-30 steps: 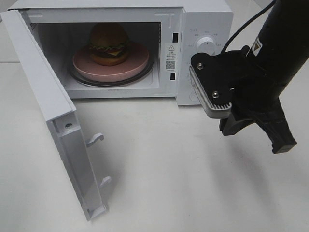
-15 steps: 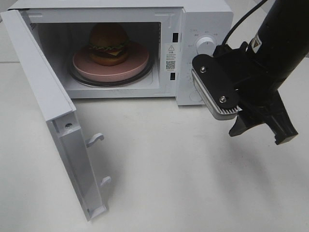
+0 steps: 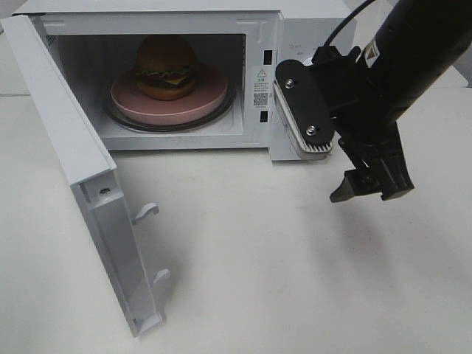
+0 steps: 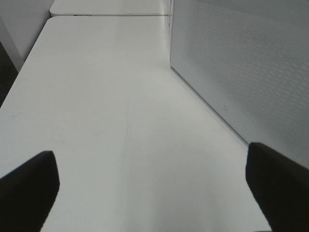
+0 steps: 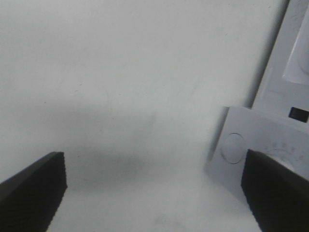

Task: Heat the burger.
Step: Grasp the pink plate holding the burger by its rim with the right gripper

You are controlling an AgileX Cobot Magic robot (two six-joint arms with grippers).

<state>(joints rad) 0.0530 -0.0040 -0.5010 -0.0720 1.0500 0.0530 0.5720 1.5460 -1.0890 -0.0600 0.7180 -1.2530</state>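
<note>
1. The burger (image 3: 166, 66) sat upright on the plate (image 3: 210, 99) inside the microwave (image 3: 258, 37), set well back. Nothing gripped it.
2. Your right hand (image 3: 367, 190) hung in front of the control panel (image 3: 295, 37), clear of the desk (image 3: 295, 258). Its jaws were spread wide and empty, and its wrist view showed mostly bare desk, with a corner of the microwave beside the right jaw.
3. From that hand the burger lay to the left and farther back, past the microwave's open front and well apart from the fingers.
4. The door (image 3: 66, 147) stood swung out, hinged on the left. Its long face ran from the microwave toward the front of the desk, well left of the right hand.
5. Your left hand (image 4: 153, 188) was outside the high view. Its wrist view showed the jaws wide with nothing between them, and a dotted panel (image 4: 241, 72) close beside it. I took that for the door's outer face, though I could not be sure.
6. With the burger loaded, I judged the next move to be the right hand reaching into the open microwave toward it.
</note>
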